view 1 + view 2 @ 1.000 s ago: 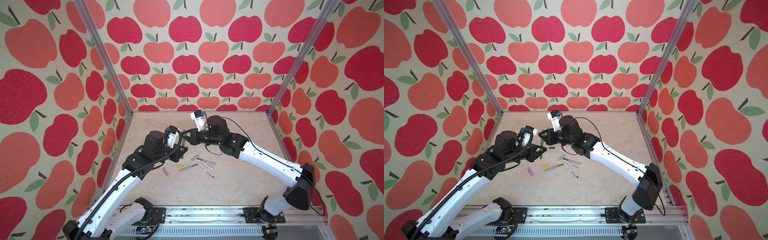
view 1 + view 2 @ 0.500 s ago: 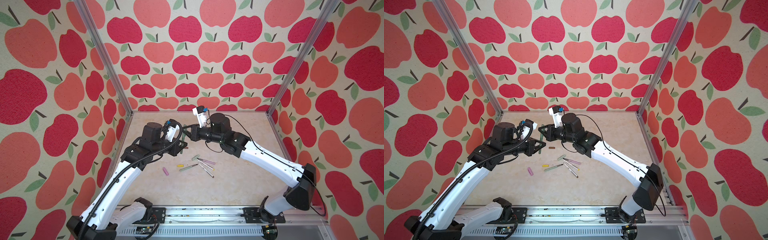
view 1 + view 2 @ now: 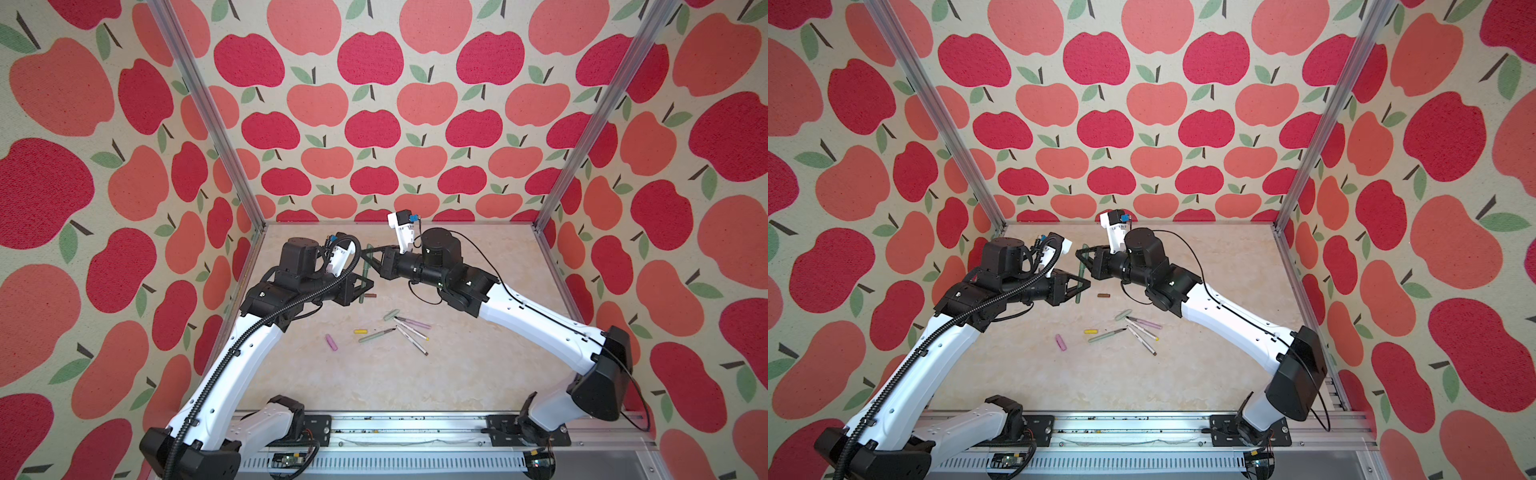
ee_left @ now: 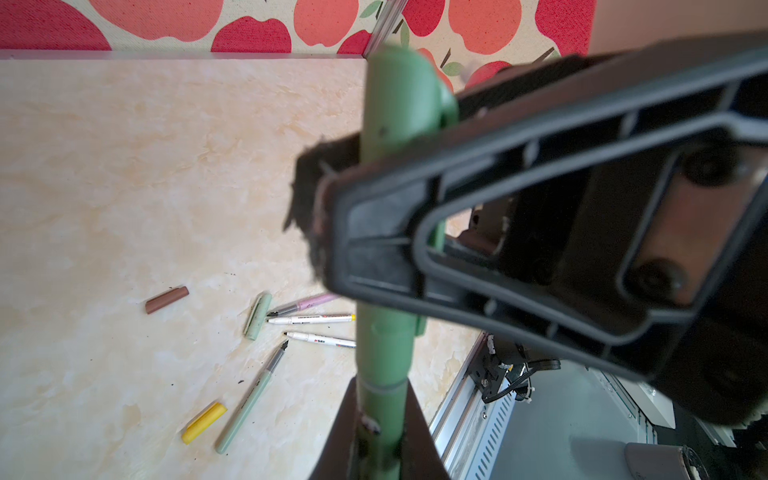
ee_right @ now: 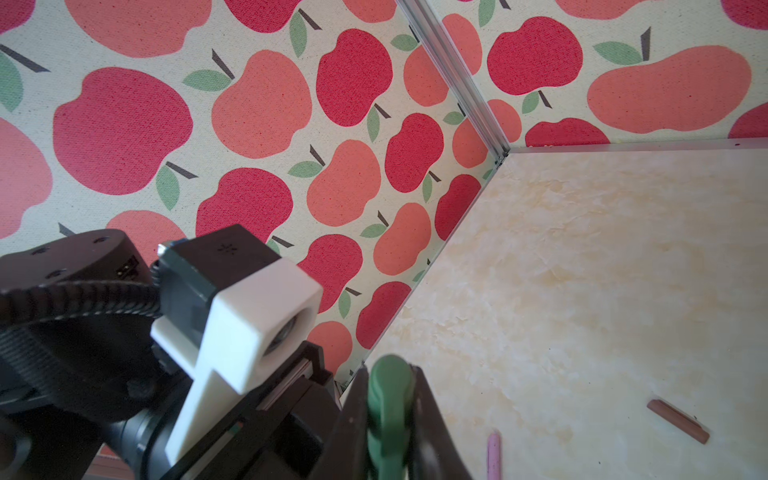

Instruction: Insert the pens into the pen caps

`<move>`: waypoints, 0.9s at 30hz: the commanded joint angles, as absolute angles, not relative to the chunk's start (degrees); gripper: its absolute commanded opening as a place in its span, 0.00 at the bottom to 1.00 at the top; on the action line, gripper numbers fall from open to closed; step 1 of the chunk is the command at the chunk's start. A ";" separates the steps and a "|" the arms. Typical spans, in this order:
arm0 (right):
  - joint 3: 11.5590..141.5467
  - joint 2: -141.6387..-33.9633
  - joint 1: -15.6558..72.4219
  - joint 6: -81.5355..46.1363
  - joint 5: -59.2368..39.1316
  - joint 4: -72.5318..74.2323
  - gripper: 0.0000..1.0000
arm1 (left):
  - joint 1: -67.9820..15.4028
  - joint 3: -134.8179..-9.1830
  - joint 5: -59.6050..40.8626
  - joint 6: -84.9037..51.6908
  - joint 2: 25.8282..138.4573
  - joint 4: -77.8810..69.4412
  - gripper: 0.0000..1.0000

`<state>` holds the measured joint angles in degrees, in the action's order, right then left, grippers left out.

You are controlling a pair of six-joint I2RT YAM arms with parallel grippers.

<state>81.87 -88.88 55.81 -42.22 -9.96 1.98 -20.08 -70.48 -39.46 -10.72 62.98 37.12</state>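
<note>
Jaws on both arms are clamped on one dark green pen [image 3: 365, 272], held up off the tabletop [image 3: 374, 386]: the left gripper [image 3: 365, 286] pinches the lower barrel and the right gripper [image 3: 369, 255] squeezes the dark green cap [image 5: 388, 399] at the other end. Cap looks pushed onto the pen, I think, but the left wrist view's too blurry to swear by. Other pens [image 3: 376, 336] lie loose, well apart from either jaws.
</note>
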 commanded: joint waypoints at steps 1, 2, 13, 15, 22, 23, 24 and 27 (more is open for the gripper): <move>75.64 -92.39 59.84 -41.17 -17.43 -20.52 0.09 | -15.95 -79.00 -35.74 -12.48 62.05 12.25 0.00; 75.49 -92.57 60.01 -41.23 -17.51 -20.48 0.09 | -15.66 -79.17 -35.77 -12.31 62.05 12.06 0.00; 73.54 -94.09 62.48 -42.98 -17.44 -19.51 0.09 | -13.81 -80.75 -36.39 -11.71 63.80 10.80 0.00; 73.12 -94.09 62.89 -43.28 -17.21 -19.43 0.09 | -13.68 -80.97 -36.47 -11.66 63.98 10.81 0.00; 72.42 -93.07 63.37 -43.24 -16.11 -19.16 0.09 | -13.56 -80.58 -36.53 -11.95 63.72 10.58 0.00; 72.57 -92.96 63.32 -43.08 -16.01 -19.27 0.09 | -13.50 -80.49 -36.56 -11.97 63.66 10.62 0.00; 72.64 -92.82 63.36 -42.98 -15.99 -19.33 0.09 | -13.46 -80.41 -36.48 -12.00 63.55 10.63 0.00; 72.99 -92.81 63.29 -42.50 -15.84 -19.79 0.10 | -13.37 -79.90 -36.86 -12.36 63.37 10.50 0.00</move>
<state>79.20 -89.80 57.60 -45.15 -4.34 7.46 -17.41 -71.72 -42.52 -10.35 65.04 38.37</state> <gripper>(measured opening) 0.161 0.138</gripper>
